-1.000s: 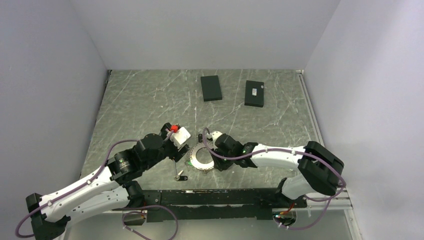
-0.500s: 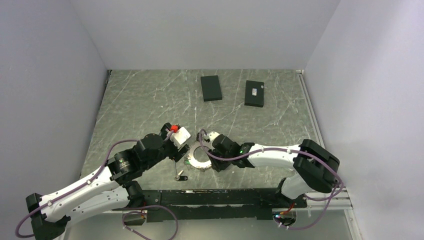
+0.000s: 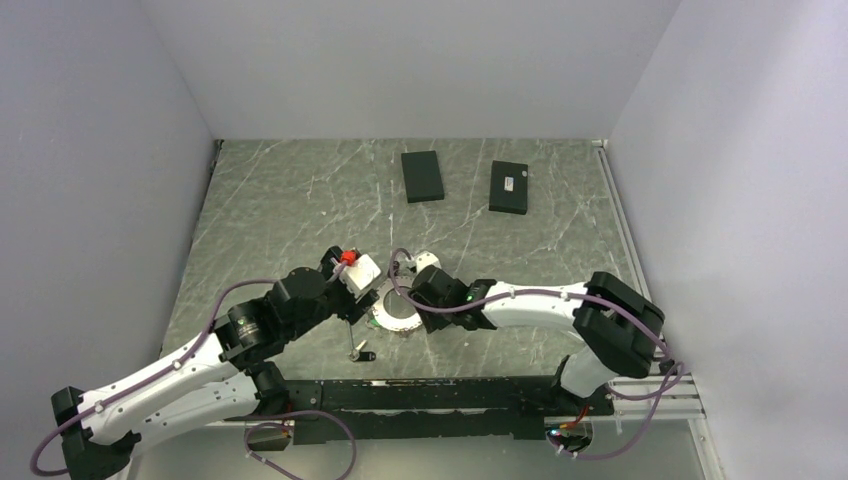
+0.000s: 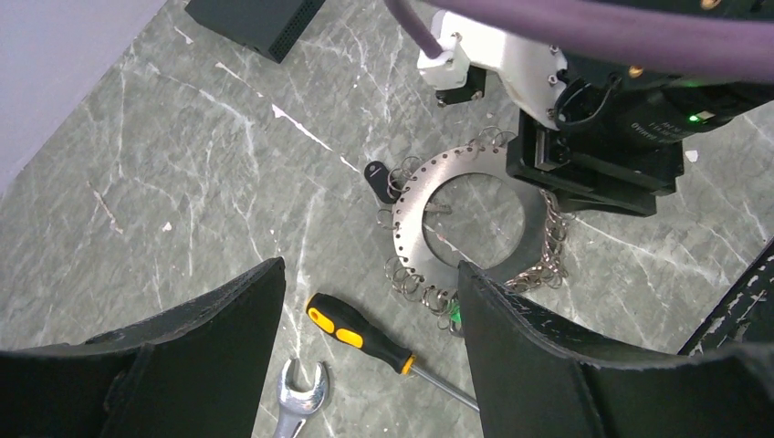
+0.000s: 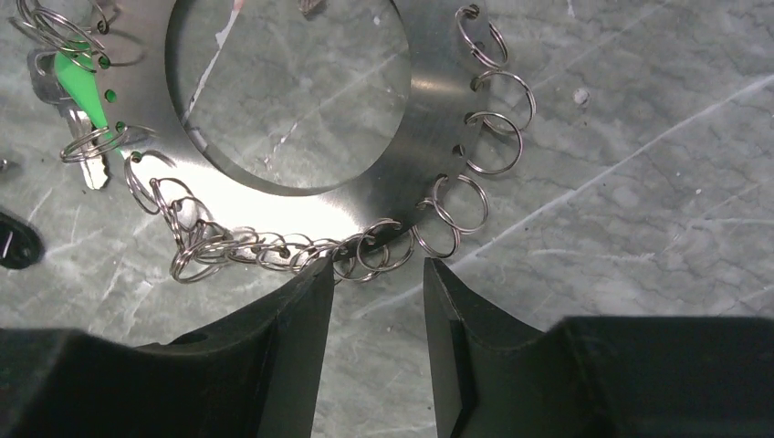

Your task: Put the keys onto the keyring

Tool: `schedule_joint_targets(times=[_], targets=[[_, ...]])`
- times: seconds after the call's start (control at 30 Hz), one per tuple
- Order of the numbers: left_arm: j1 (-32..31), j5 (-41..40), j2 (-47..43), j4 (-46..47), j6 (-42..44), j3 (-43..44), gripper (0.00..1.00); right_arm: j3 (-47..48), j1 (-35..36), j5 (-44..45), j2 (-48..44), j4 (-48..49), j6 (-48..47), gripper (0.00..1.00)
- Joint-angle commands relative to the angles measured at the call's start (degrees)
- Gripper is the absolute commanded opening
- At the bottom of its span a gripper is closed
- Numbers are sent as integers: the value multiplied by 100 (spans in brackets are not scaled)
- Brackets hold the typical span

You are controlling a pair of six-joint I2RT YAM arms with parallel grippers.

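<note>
Now the keyring (image 4: 415, 214) lies on the worktop (image 4: 183, 182), with one black key (image 4: 376, 172) just beside it. The right hand (image 5: 376, 274) is at its rim, open just a little. The left hand (image 4: 370, 274) is open wide and holds nothing.

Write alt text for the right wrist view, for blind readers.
The open right gripper frames the rim of the grey keyring lying on a marbled table. Small wire rings hang from its holes; a green tag sits upper left.

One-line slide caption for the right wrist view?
Open right hand poised at the rim of the large flat grey metal keyring, beside its chain of small silver split rings.
</note>
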Motion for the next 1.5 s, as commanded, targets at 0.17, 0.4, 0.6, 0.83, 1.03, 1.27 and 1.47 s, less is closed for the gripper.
schedule_joint_targets(times=[0.17,0.4,0.6,0.83,1.03,1.27,1.47], targets=[[-35,-26,-128,51,-106,151,73,413,235,177,682,-333,225,44],[-53,-66,-167,43,-109,142,73,484,356,393,1068,-341,258,25],[-55,-80,-126,21,-123,163,73,675,354,475,830,-387,73,0],[-62,-85,-156,12,-135,169,72,900,345,680,218,-710,-126,0],[-62,-77,-154,6,-141,178,72,1111,256,662,-575,-925,-286,0],[-64,5,-170,12,-202,207,72,1201,-67,-145,-940,-853,-260,0],[-62,1079,-446,349,-308,137,73,1407,-671,-2259,-1447,-588,-593,0]])
